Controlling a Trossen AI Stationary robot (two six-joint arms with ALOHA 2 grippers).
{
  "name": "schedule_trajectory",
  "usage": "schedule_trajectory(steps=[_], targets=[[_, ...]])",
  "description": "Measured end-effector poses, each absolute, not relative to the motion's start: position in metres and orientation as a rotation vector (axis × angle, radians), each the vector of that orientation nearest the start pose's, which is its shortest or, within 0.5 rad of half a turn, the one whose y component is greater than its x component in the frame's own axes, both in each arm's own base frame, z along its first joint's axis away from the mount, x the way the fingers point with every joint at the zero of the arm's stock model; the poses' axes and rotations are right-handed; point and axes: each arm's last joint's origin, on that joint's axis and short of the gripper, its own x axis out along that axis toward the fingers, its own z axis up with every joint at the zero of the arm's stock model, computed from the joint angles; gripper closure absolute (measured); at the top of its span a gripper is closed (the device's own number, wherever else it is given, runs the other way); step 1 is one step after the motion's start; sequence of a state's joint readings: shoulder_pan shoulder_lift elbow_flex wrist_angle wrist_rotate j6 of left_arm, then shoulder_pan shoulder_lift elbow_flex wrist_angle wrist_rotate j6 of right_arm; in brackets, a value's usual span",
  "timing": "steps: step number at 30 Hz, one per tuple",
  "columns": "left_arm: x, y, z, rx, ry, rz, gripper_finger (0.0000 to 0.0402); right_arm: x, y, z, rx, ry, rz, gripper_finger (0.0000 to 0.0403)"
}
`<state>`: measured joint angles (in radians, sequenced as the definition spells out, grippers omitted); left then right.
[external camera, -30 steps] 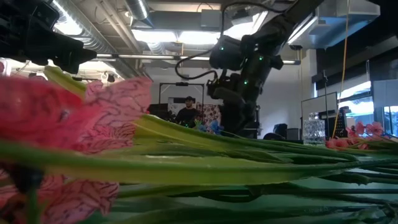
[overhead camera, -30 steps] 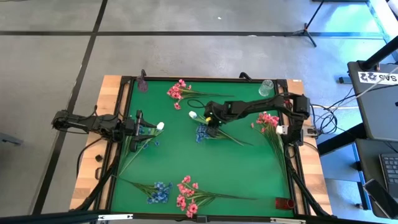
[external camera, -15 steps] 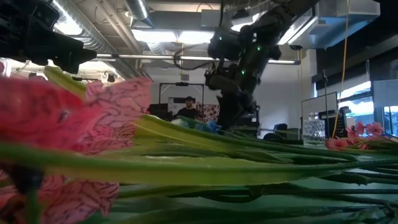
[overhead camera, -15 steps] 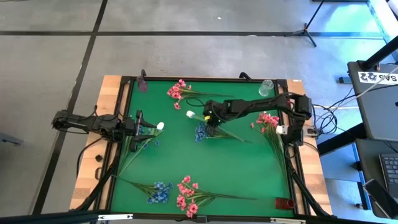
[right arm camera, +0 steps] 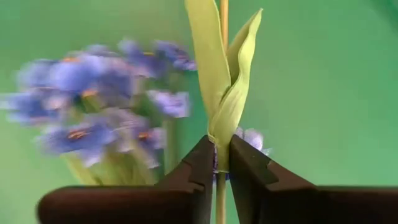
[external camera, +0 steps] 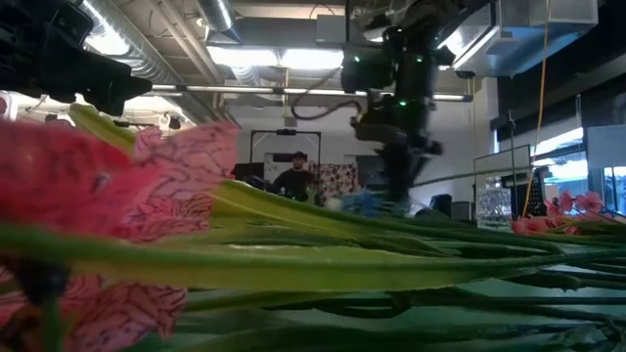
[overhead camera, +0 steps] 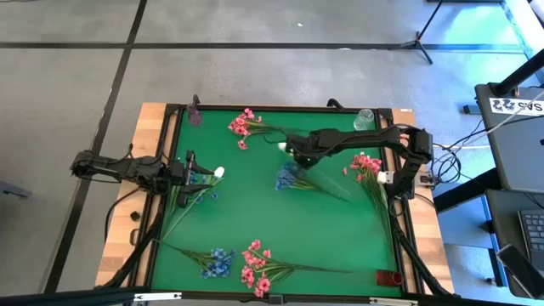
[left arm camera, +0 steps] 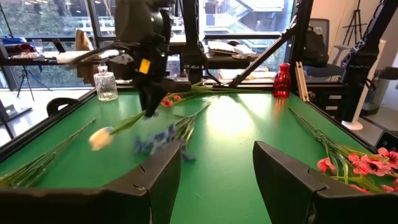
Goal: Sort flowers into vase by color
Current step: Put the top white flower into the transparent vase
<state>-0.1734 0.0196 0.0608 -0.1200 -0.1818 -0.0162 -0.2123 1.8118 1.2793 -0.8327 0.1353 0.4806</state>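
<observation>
Pinching white tulip stem [right arm camera: 219, 149]: right hand [right arm camera: 216, 163], fingers nearly together. Left hand [left arm camera: 216, 174] spread, holding nothing.

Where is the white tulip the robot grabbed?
In the high view, the white tulip is right of the table's middle, held in the right pincer, above the blue flowers.

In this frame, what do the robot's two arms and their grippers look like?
Both arms are dark, slim and jointed. The left gripper ends in two broad matte-black wedge-shaped fingers. The right gripper has the same dark angular fingers. The right arm carries a small yellow label, green indicator lights and looping black cables.
</observation>
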Motion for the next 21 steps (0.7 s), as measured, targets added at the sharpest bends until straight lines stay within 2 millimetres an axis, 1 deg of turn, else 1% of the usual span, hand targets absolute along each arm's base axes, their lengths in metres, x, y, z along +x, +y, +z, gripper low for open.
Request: schedule_trajectory(steps=[3,5,7,9,12,14,16,19,21], targets=[[0.094,-0.011,0.171,-0.002,0.078,0.009,0.0208,0.331,-0.084,0.192,0.522,1.296,-0.649,0.0322],[0.094,-0.011,0.171,-0.002,0.077,0.009,0.0208,0.327,-0.09,0.192,0.593,1.311,-0.665,0.0289],[0.094,-0.011,0.171,-0.002,0.078,0.009,0.0208,0.323,-0.097,0.192,0.617,1.32,-0.696,0.025],[0.094,-0.011,0.171,-0.002,0.077,0.009,0.0208,0.321,-0.105,0.195,0.622,1.293,-0.717,0.0212],[0.094,-0.011,0.171,-0.002,0.078,0.009,0.0208,0.324,-0.118,0.2,0.664,1.208,-0.659,0.0169],[0.094,-0.011,0.171,-0.002,0.078,0.009,0.0208,0.326,-0.125,0.199,0.662,1.173,-0.65,0.0158],[0.094,-0.011,0.171,-0.002,0.077,0.009,0.0208,0.33,-0.133,0.194,0.654,1.138,-0.676,0.016],[0.094,-0.011,0.171,-0.002,0.077,0.009,0.0208,0.337,-0.142,0.181,0.664,1.112,-0.652,0.0177],[0.094,-0.011,0.171,-0.002,0.078,0.009,0.0208,0.341,-0.145,0.172,0.655,1.114,-0.631,0.0191]])
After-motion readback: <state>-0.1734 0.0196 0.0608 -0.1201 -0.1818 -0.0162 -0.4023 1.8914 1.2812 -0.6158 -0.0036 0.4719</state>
